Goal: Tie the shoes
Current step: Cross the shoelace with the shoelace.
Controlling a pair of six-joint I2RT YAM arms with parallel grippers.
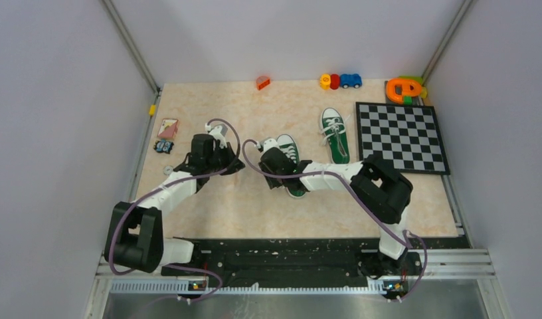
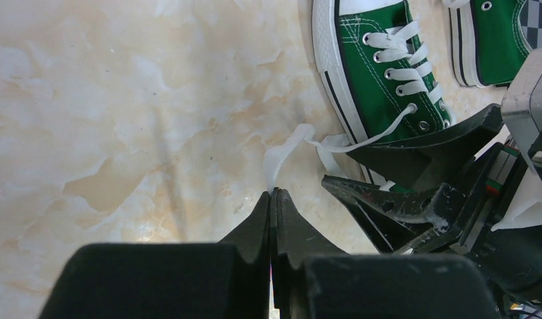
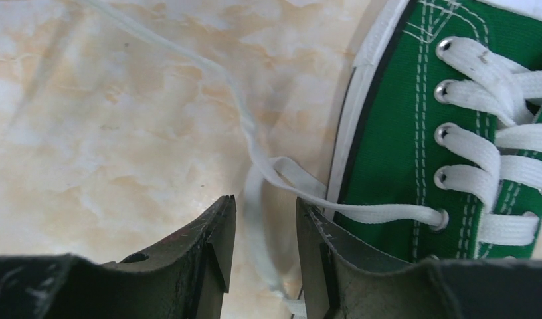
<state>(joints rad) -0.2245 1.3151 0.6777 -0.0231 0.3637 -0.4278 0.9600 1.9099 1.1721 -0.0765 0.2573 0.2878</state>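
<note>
Two low green canvas sneakers lie on the beige, marble-patterned surface (image 1: pixel 242 206). In the overhead view one shoe (image 1: pixel 289 147) sits at the centre of the frame, its middle hidden under the right arm. The other shoe (image 1: pixel 335 135) lies just to its right, beside a black-and-white chessboard (image 1: pixel 401 136).

Up close, the canvas of the centre shoe shows pale double stitching, round metal eyelets, a white rubber sole with a dark stripe, and flat white laces crossing in bands.

One lace (image 2: pixel 288 143) comes out of a low eyelet, runs off the shoe's left side and bends in a soft fold across the surface.

The left hand (image 2: pixel 273 197) is closed, its two black wedge-shaped fingers pressed tip to tip. The flat lace end runs right into that pinch, so it looks gripped there.

The right hand (image 3: pixel 265 206) stands with its scuffed dark fingers apart. A loose loop of the same lace lies in the gap, and nothing is clamped. Its right-of-frame finger sits against the sole edge.
</note>
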